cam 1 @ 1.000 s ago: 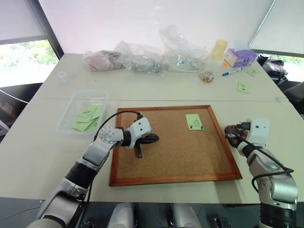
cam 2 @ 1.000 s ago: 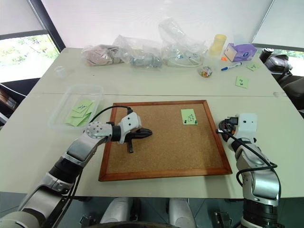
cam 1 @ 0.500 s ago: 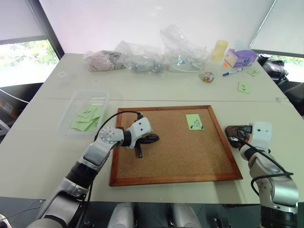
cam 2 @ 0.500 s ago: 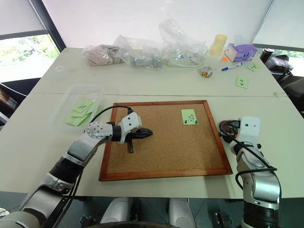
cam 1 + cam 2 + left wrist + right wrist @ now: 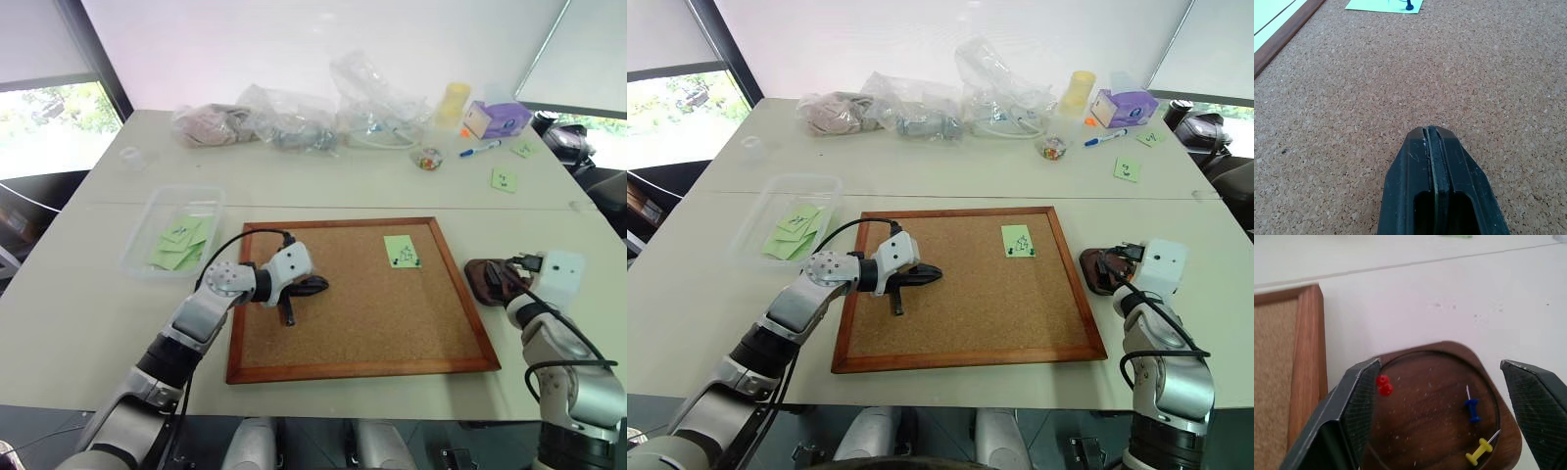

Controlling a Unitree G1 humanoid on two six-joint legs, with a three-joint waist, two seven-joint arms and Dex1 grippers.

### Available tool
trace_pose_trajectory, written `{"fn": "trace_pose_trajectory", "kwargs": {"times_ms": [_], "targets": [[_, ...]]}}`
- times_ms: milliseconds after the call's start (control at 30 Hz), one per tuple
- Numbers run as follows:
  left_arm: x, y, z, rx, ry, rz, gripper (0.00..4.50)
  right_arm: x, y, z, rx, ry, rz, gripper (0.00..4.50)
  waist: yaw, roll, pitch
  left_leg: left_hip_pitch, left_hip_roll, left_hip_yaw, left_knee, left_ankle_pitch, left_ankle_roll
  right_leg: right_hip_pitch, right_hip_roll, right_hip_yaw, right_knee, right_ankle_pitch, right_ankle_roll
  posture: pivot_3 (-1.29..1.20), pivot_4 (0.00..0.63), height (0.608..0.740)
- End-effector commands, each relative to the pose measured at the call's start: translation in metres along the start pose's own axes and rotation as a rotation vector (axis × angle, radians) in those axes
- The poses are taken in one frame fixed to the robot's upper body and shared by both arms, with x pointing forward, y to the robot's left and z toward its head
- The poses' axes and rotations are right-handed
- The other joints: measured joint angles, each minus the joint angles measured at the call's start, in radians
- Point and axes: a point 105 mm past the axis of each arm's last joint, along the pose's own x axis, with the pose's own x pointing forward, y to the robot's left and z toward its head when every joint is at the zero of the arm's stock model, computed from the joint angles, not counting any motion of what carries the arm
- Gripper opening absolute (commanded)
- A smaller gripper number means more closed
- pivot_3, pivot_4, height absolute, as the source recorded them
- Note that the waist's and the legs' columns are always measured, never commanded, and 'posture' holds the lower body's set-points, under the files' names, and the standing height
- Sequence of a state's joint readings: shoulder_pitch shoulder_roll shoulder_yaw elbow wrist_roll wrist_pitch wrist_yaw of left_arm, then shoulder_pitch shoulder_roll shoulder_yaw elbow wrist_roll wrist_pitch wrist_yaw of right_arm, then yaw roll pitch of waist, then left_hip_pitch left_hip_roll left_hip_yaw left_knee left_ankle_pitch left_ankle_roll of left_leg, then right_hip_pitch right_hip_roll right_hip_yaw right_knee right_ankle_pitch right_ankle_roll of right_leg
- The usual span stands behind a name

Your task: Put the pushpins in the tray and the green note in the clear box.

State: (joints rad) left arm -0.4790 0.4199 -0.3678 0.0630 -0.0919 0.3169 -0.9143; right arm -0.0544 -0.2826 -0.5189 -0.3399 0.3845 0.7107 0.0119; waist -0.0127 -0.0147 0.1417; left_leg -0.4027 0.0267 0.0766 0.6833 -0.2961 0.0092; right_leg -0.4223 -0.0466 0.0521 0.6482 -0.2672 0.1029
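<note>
Pin step in hand: right gripper hangs over the tray, fingers spread wide, gripping nothing. Three pushpins lie in the tray: red pushpin, blue pushpin, yellow pushpin. Tray sits on the worktop at 3 o'clock of the cork board. Green note is pinned at the board's 1 o'clock; clear box at 9 o'clock. Left gripper clenched, empty, over bare cork. Judged next: clear the note's remaining pins.
</note>
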Motion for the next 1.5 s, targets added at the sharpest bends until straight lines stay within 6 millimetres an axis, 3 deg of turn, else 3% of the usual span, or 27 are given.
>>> {"fn": "trace_pose_trajectory", "kwargs": {"times_ms": [33,133,233,333,433,567,733,867,1067,1200,1500], "targets": [[0.002,-0.002,-0.016,-0.019,0.062,0.009,0.0,-0.008,0.006,0.035,0.159,-0.153,0.056,3.95,0.0,0.0,0.0,0.0,0.0,0.0,0.0,0.0,0.0,0.0,0.0,0.0,0.0,0.0,0.0,0.0,0.15,0.737],[0.002,-0.002,-0.015,-0.019,0.063,0.009,0.0,-0.016,0.012,0.054,0.296,-0.236,0.143,3.95,0.001,0.0,0.0,0.0,0.0,0.0,0.0,0.0,0.0,0.0,0.0,0.0,0.0,0.0,0.0,0.0,0.15,0.737],[0.002,-0.002,-0.015,-0.018,0.063,0.006,0.0,-0.025,0.023,0.065,0.253,-0.283,0.244,3.95,0.001,0.0,0.0,0.0,0.0,0.0,0.0,0.0,0.0,0.0,-0.001,0.0,0.0,0.0,0.0,0.0,0.15,0.737],[0.003,-0.002,-0.015,-0.015,0.064,0.004,0.0,-0.024,0.047,0.041,-0.048,-0.162,0.342,3.95,0.0,0.0,0.0,0.0,-0.001,0.0,0.0,0.0,0.0,0.001,-0.001,0.0,-0.001,-0.001,-0.002,0.0,0.15,0.737],[0.003,-0.002,-0.015,-0.01,0.065,0.002,0.0,-0.023,0.065,0.019,-0.163,-0.088,0.433,3.95,-0.001,0.0,0.0,0.0,0.0,0.0,0.0,0.0,0.0,0.001,-0.001,0.0,-0.002,-0.002,-0.003,0.0,0.15,0.737],[0.003,-0.002,-0.015,-0.005,0.067,0.0,0.0,-0.018,0.088,-0.002,-0.197,-0.031,0.527,3.95,0.001,0.0,0.0,0.0,0.0,0.0,0.0,0.0,0.0,0.001,-0.001,0.0,-0.002,-0.002,-0.003,0.0,0.15,0.737],[0.003,-0.003,-0.015,0.0,0.068,0.0,0.0,-0.01,0.095,-0.006,-0.149,-0.048,0.542,3.95,0.002,0.0,0.0,0.0,-0.001,0.0,0.0,0.0,0.0,0.001,-0.001,0.0,-0.002,-0.002,-0.003,0.0,0.15,0.737],[0.0,-0.003,-0.017,-0.002,0.072,0.007,0.0,-0.012,0.086,0.013,-0.012,-0.127,0.497,3.95,0.002,0.0,0.0,0.0,0.0,-0.001,0.0,0.0,0.0,0.001,-0.001,0.0,-0.002,-0.002,-0.003,0.0,0.15,0.737],[0.0,-0.005,-0.018,-0.008,0.074,0.008,0.0,-0.026,0.044,0.033,0.108,-0.217,0.343,3.95,0.0,0.0,0.0,0.0,0.0,-0.001,0.0,0.0,0.0,0.001,-0.001,0.0,-0.002,0.0,-0.001,0.0,0.15,0.737],[0.0,-0.006,-0.018,-0.006,0.075,0.003,0.0,-0.03,0.024,0.031,0.05,-0.208,0.255,3.95,-0.001,0.0,0.0,0.0,0.0,-0.001,0.0,0.0,0.0,0.001,-0.001,0.0,-0.002,-0.001,-0.003,0.0,0.15,0.737],[0.002,-0.005,-0.017,0.003,0.072,-0.009,0.0,-0.017,-0.005,0.009,-0.336,-0.044,0.062,3.95,-0.001,0.0,0.0,0.0,0.0,0.0,0.0,0.0,0.0,0.001,-0.002,0.0,-0.002,-0.002,-0.003,0.0,0.15,0.737]]}}
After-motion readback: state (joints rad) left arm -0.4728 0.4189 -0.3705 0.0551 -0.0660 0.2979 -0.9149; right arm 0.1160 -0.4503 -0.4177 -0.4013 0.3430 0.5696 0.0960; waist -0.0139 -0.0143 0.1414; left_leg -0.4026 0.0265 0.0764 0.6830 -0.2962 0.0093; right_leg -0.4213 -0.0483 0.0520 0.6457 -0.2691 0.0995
